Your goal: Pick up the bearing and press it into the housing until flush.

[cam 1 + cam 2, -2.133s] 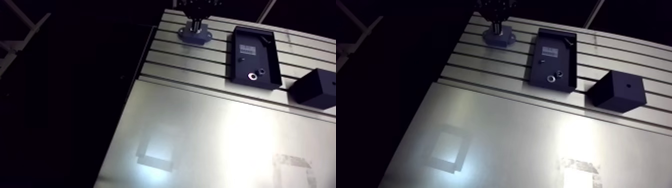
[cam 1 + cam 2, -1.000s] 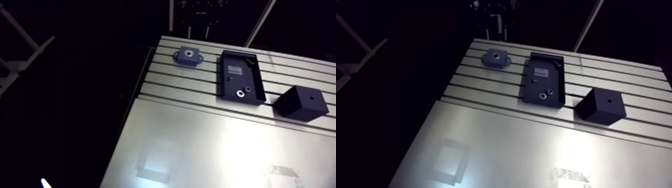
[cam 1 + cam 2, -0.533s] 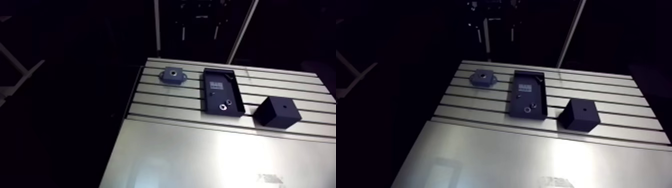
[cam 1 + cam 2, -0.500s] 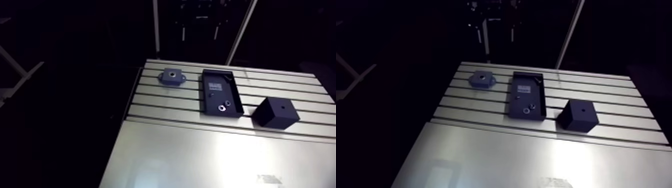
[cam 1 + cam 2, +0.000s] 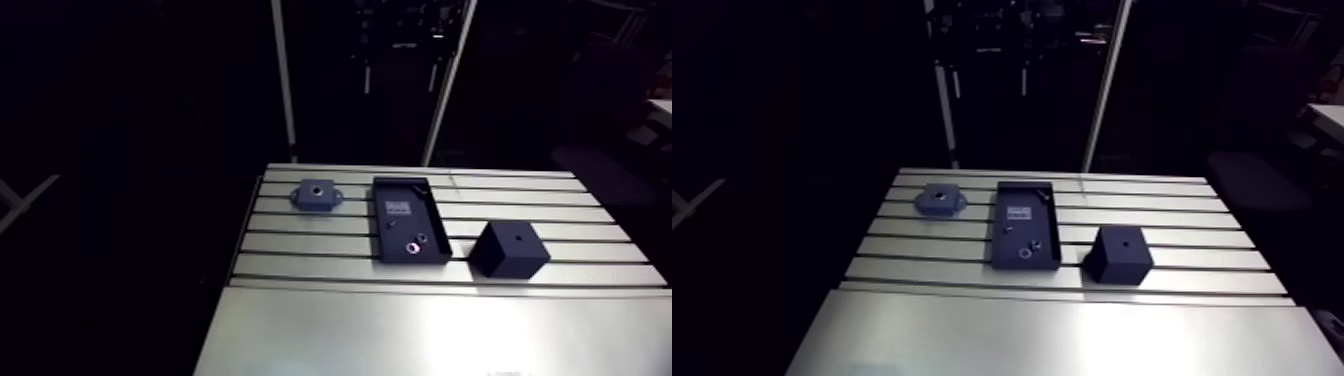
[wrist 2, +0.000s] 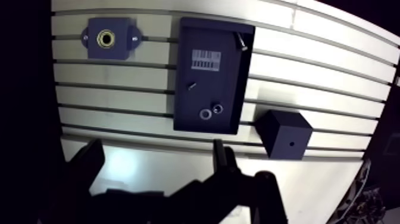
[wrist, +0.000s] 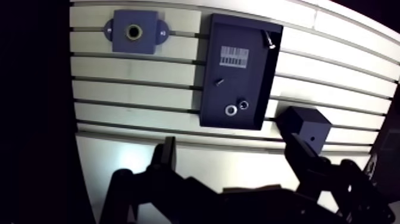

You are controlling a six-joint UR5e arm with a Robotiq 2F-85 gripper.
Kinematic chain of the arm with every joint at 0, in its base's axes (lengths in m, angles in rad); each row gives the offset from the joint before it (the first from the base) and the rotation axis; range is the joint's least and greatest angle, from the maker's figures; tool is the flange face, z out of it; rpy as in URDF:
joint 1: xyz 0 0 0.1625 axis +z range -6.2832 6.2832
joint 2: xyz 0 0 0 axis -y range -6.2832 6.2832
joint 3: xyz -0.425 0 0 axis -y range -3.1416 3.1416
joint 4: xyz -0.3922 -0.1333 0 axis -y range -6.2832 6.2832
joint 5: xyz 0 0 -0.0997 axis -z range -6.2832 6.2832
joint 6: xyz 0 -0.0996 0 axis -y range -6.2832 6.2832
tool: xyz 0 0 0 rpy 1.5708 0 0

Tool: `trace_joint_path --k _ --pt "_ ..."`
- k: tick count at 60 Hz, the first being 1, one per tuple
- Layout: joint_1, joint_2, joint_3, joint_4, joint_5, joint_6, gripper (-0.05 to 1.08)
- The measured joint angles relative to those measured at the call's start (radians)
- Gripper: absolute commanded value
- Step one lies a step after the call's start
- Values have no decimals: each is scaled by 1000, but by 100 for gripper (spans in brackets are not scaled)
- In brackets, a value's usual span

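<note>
The dark blue housing (image 7: pixel 134 31) lies on the slotted table (image 7: pixel 137 89), well ahead of the gripper. A brass-coloured ring (image 6: pixel 107 39), the bearing, sits in the housing's bore. I cannot tell whether it is flush. My gripper (image 7: pixel 231 144) hangs high above the table, open, its two dark fingers (image 7: pixel 165 156) wide apart with nothing between them. In the arm view the housing (image 5: pixel 316 195) is small at the table's far left, and the gripper shows dark at the top edge.
A black tray (image 7: pixel 209 89) beside the housing holds two small metal rings (image 7: pixel 230 110), a barcode label and a small screw. A black cube (image 7: pixel 303 125) stands past the tray. A smooth metal plate (image 5: pixel 420 335) covers the near half. The table edge runs just beyond the housing.
Earlier the gripper stood down on the housing. It has since lifted off and risen high, its fingers now apart. The arm camera has pulled back, so the whole table looks smaller.
</note>
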Motion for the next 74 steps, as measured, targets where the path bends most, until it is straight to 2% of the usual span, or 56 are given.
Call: trace_joint_path --k 14,21,74 --pt "-43 -97 30 23 8 -24 1" --pt "-50 -116 39 28 12 -29 1" --pt "-63 -110 39 46 8 -19 1"
